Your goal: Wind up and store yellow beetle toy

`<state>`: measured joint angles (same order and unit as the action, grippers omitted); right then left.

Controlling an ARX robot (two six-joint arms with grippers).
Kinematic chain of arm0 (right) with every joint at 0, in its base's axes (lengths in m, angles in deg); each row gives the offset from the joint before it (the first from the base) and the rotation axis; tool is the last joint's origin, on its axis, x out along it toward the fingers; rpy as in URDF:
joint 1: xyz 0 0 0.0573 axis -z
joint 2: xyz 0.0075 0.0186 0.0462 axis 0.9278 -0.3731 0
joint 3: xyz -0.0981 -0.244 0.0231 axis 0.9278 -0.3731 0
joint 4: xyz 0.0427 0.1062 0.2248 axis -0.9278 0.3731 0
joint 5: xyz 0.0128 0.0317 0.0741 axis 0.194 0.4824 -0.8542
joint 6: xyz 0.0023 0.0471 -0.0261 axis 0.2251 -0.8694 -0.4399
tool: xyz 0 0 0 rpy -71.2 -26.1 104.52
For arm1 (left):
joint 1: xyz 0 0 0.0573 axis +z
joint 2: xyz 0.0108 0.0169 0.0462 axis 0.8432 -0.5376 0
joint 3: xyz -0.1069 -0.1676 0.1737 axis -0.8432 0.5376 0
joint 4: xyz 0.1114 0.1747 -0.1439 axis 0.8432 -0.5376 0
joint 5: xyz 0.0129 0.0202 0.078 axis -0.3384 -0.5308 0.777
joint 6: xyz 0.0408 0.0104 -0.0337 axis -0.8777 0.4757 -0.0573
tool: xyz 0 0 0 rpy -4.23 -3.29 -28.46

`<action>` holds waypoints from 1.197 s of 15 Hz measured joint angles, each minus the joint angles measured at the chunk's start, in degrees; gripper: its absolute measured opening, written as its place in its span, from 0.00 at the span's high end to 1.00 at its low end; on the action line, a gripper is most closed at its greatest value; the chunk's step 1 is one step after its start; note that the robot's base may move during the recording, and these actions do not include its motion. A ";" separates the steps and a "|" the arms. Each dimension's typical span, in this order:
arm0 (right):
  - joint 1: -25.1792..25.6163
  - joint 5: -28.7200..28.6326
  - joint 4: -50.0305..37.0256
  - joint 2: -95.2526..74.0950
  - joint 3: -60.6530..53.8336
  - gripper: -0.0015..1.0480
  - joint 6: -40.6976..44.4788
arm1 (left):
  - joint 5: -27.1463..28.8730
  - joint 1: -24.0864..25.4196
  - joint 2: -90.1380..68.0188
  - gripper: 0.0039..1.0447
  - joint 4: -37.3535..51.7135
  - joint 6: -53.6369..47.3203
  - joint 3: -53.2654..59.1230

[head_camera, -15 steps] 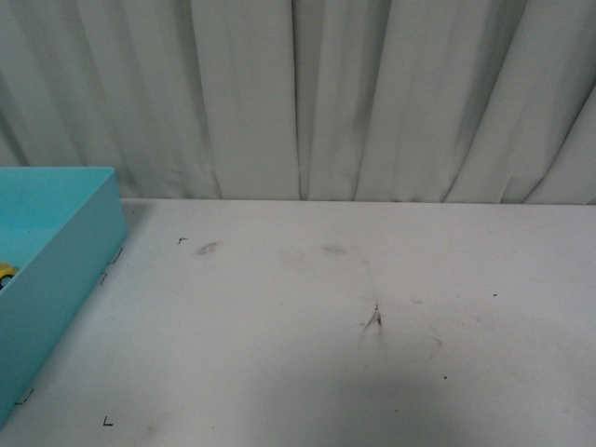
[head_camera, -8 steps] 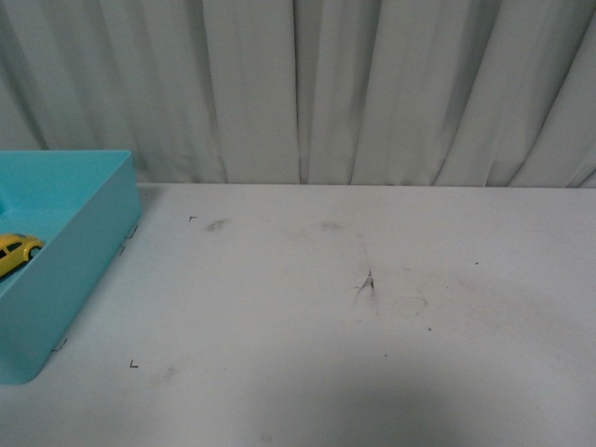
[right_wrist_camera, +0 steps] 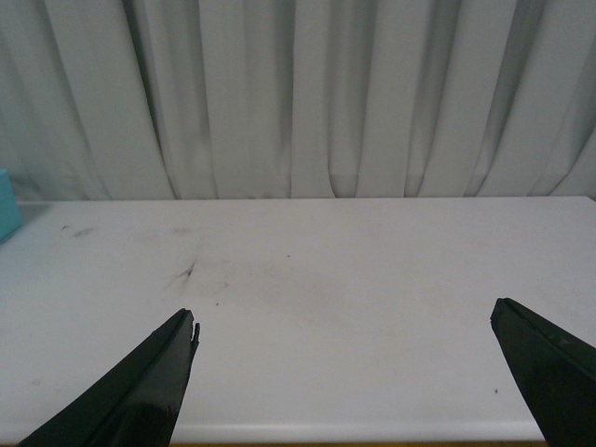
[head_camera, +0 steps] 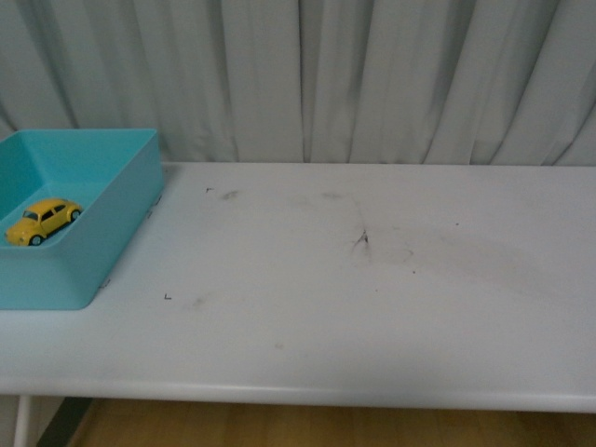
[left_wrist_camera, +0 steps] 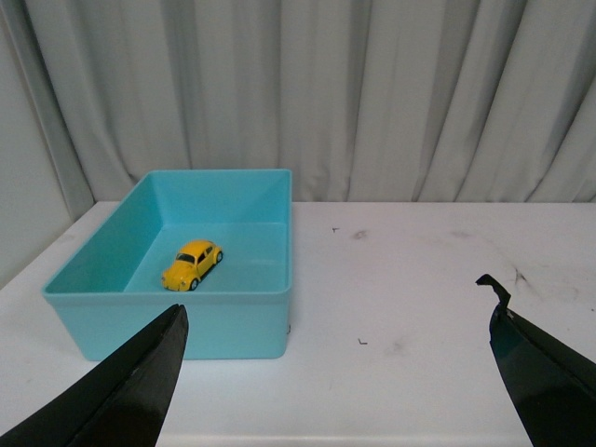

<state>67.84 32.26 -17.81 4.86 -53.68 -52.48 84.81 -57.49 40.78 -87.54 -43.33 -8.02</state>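
Note:
The yellow beetle toy (head_camera: 43,220) stands on its wheels inside the turquoise bin (head_camera: 112,242) at the table's left end. It also shows in the left wrist view (left_wrist_camera: 192,264), in the bin (left_wrist_camera: 186,321). My left gripper (left_wrist_camera: 335,321) is open and empty, held back from the bin above the table's front. My right gripper (right_wrist_camera: 345,321) is open and empty above the table's front edge, far to the right of the bin. Neither arm shows in the front view.
The white table (head_camera: 372,307) carries scuff marks and small black corner marks (head_camera: 168,297). A grey curtain (head_camera: 372,74) hangs behind it. The table's front edge and the wooden floor (head_camera: 279,426) show below.
The front view has pulled back and tilted down: the bin and toy have come further into view, and the table's front edge and floor now show.

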 joint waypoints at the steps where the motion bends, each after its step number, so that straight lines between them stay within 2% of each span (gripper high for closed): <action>1: 0.00 0.00 0.28 -0.04 0.00 0.06 0.02 | 0.04 0.00 0.00 0.06 -0.33 0.02 0.00; 18: 0.00 0.00 0.09 0.00 0.00 0.06 0.00 | 0.00 -0.02 0.00 0.06 -0.17 0.00 0.00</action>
<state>67.84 32.26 -17.72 4.86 -53.68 -52.48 84.81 -57.51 40.78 -87.71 -43.33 -8.02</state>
